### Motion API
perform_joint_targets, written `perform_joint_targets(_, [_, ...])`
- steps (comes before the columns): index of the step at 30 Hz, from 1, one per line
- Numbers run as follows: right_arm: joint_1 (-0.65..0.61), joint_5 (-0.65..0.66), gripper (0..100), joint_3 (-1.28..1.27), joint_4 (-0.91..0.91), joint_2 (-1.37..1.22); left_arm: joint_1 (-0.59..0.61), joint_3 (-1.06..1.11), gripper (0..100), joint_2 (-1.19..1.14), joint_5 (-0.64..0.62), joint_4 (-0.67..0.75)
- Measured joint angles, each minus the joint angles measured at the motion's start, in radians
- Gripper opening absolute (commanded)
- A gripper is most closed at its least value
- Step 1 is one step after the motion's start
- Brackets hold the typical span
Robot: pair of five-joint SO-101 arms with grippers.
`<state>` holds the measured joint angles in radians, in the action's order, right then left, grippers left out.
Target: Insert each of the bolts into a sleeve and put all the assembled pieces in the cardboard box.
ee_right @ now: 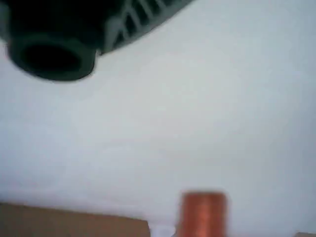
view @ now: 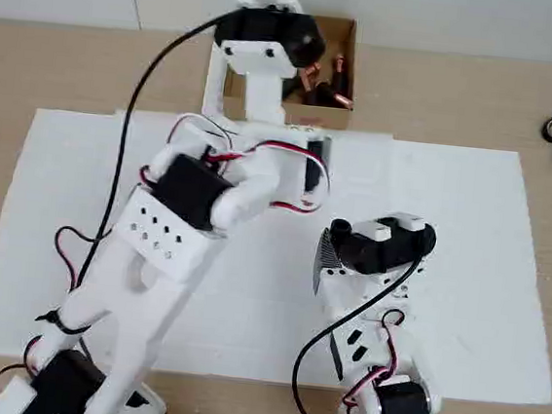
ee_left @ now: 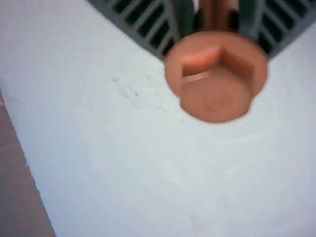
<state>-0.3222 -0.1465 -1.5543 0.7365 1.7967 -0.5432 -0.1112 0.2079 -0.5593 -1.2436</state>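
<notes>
Orange bolt (ee_left: 216,79) is pinched between the two grey fingers (ee_left: 143,19) of the left gripper (ee_left: 215,19). Its stem runs up between them. Its round head with the six-sided top sticks out past the tips, close over the white sheet (view: 459,234). It is near the sheet's far edge, by the cardboard box (view: 351,77). The box stands at the worktop's (view: 55,59) far edge. The right gripper (view: 327,258) is over the middle of the sheet. It pinches a black sleeve (ee_right: 49,57), whose open end pokes out beside its finger.
</notes>
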Motion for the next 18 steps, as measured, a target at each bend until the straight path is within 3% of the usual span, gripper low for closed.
perform_joint_targets(11, [-0.003,-0.002,0.4,0.000,0.000,0.000,-0.037,0.103,1,0.186,-0.009,-0.029])
perform_joint_targets(18, [-0.003,-0.002,0.4,0.000,0.000,0.000,-0.028,0.379,1,0.189,-0.006,0.255])
